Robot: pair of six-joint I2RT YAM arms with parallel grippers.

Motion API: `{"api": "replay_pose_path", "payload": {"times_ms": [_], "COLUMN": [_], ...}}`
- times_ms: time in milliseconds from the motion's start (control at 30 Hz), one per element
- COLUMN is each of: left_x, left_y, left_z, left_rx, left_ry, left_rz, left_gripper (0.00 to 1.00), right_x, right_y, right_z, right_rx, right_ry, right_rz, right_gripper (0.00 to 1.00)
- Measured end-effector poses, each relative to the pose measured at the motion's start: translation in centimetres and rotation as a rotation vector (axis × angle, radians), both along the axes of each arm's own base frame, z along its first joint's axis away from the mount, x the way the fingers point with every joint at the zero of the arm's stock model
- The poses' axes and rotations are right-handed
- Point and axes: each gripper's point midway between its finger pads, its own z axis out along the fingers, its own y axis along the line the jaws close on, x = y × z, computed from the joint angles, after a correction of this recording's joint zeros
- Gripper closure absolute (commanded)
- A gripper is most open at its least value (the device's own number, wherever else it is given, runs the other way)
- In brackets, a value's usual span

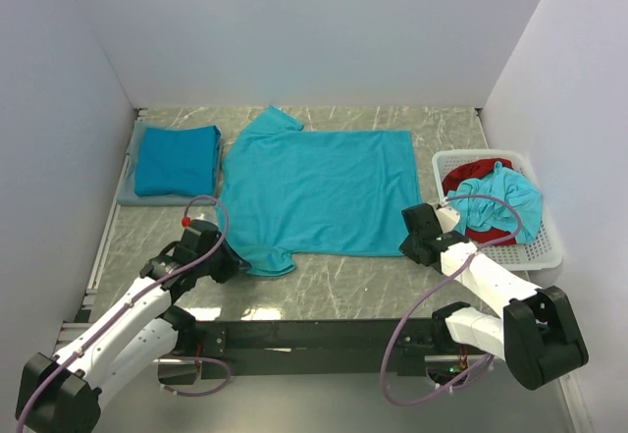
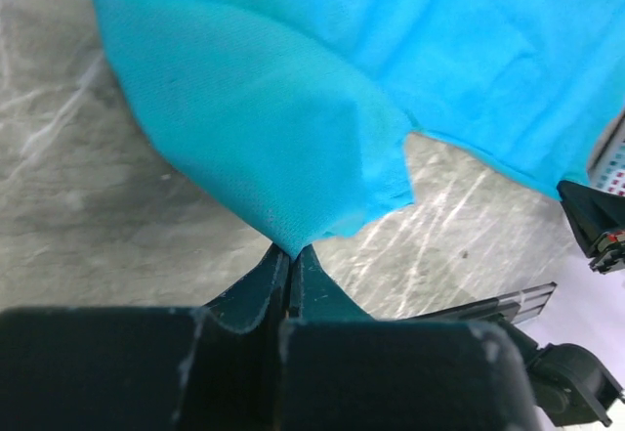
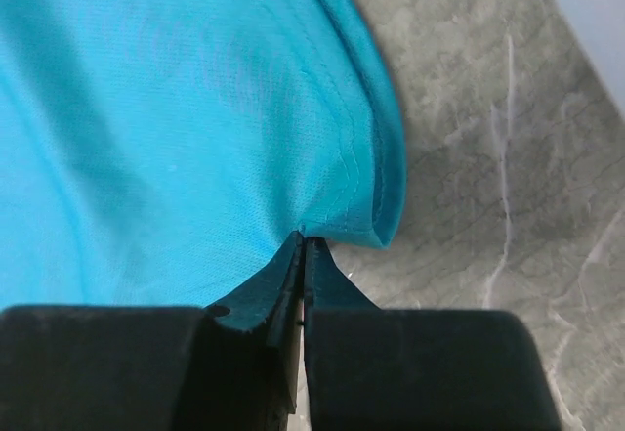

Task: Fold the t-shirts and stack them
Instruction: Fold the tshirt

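Note:
A teal t-shirt (image 1: 319,188) lies spread flat on the marble table, collar to the left. My left gripper (image 1: 231,259) is shut on its near sleeve edge (image 2: 293,206). My right gripper (image 1: 410,243) is shut on its near hem corner (image 3: 342,196). A folded teal t-shirt (image 1: 177,159) rests on a grey mat at the back left. Another teal t-shirt (image 1: 510,197) lies crumpled in the white lattice basket (image 1: 545,251) on the right.
A red garment (image 1: 471,173) lies in the basket under the crumpled shirt. The grey mat (image 1: 128,192) sits by the left wall. White walls close the table on three sides. A black rail runs along the near edge.

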Motion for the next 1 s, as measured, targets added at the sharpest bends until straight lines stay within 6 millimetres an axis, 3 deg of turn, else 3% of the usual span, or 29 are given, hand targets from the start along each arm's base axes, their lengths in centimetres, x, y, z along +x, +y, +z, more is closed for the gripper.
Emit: {"api": "replay_pose_path", "payload": {"times_ms": [367, 600, 833, 1000], "left_x": [4.7, 8.0, 12.3, 15.6], "left_y": [-1.8, -3.0, -2.0, -0.7], "left_z": [4.8, 6.3, 8.2, 8.6], "left_rx": [-0.008, 0.023, 0.049, 0.059], "left_ry": [-0.111, -0.136, -0.192, -0.209], "left_rz": [-0.013, -0.031, 0.029, 0.064], "left_gripper": [1.0, 1.0, 1.0, 1.0], "right_x": [3.9, 6.4, 9.3, 11.0], "right_y": [1.4, 1.9, 2.2, 2.3], "right_z": [5.2, 7.3, 8.5, 8.7], "right_rx": [-0.002, -0.029, -0.047, -0.055], "right_ry": [-0.087, -0.095, -0.081, -0.071], "right_rz": [0.064, 0.096, 0.117, 0.125], "right_gripper": [0.98, 0.98, 0.98, 0.98]}}
